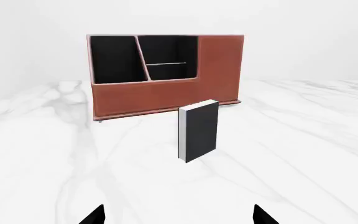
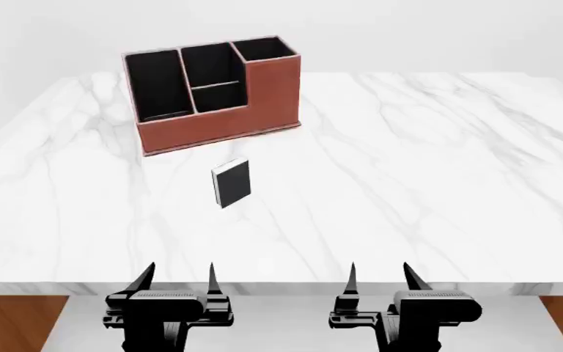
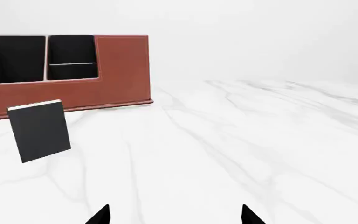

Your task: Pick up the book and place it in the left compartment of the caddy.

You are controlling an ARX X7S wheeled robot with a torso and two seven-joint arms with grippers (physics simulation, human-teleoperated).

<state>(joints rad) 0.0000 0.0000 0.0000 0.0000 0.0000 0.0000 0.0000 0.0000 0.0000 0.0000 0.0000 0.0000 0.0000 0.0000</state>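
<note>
Book (image 2: 232, 183) first: it is a small, thin rectangle with a black cover and a white strip of page edges along one long side and its top. It stands upright on the white marble table (image 2: 438, 176), in front of the caddy (image 2: 218, 128) and apart from it, far smaller than that organizer. Nothing of mine touches it.

Going left to right from my head: the caddy sits on the far left part of the table, reddish-brown outside and black inside. Its left compartment (image 2: 157, 86) is a long narrow slot running the caddy's whole depth, next come two short slots one behind the other, and at the right end a taller stepped section. The book stands just right of the caddy's middle, nearer to me. My left gripper (image 2: 182, 275) and my right gripper (image 2: 380, 273) hang at the near table edge, each with its two fingers held apart and nothing between them.

My left wrist camera shows the book (image 1: 199, 130) turned so its white edge shows as a thin strip on the left, overlapping the caddy's (image 1: 166, 98) front wall, with the left compartment (image 1: 115, 58) open above. My right wrist camera shows the book (image 3: 39, 130) more cover-on, off to the side, the caddy (image 3: 73, 95) cut by the frame edge, and long bare marble beyond.
</note>
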